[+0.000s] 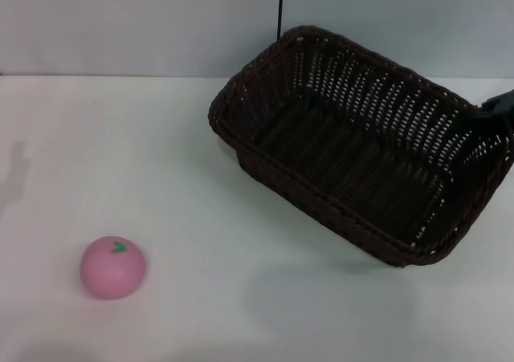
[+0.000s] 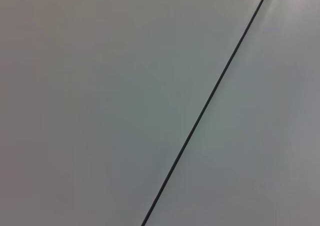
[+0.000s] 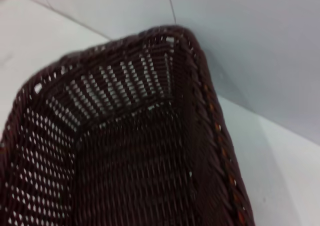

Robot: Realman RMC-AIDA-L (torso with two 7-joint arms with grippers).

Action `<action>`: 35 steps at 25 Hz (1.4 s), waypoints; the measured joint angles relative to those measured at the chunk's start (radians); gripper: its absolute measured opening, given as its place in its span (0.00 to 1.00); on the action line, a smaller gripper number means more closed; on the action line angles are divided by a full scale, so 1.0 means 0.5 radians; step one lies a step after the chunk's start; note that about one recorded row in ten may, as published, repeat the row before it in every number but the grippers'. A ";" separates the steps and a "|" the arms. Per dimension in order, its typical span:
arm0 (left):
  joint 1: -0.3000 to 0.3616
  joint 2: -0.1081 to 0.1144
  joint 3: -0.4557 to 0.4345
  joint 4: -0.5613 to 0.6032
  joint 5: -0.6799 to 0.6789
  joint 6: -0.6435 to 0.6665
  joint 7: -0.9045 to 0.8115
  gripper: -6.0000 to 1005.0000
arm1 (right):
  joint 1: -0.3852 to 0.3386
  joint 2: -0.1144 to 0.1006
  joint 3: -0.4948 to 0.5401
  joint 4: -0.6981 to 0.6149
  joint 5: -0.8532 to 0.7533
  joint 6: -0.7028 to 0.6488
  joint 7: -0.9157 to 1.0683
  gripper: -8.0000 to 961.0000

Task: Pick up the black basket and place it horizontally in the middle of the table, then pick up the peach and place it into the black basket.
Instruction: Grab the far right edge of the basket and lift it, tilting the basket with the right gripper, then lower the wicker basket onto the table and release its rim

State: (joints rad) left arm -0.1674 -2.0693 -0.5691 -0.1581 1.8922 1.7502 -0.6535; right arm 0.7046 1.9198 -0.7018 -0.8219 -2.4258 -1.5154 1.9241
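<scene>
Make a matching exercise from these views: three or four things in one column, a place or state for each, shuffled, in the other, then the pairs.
Things:
1. dark woven wicker basket
2. small round pink toy peach
3. right arm's dark end effector
4. thin black cable

Places or states:
A. running up the wall behind the table
B. at the basket's right rim
C. near left of the white table
D. angled on the table's right, nothing inside

Pairs: 1-D, 2-C, 3-B, 4-A
</scene>
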 joint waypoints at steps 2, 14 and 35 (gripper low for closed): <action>-0.001 0.000 0.000 -0.001 -0.001 -0.001 0.000 0.83 | -0.016 -0.008 0.010 -0.002 0.058 -0.014 -0.022 0.22; -0.031 0.000 -0.004 -0.005 0.000 -0.018 0.001 0.83 | -0.068 -0.178 0.045 0.019 0.571 -0.372 -0.239 0.25; 0.008 -0.006 0.095 -0.040 0.011 -0.011 -0.084 0.83 | 0.182 -0.157 0.012 0.172 0.633 -0.500 -0.887 0.29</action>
State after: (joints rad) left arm -0.1632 -2.0724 -0.5216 -0.1783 1.8975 1.7446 -0.6957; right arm 0.7959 1.8413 -0.6957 -0.7357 -2.1093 -1.7652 1.4807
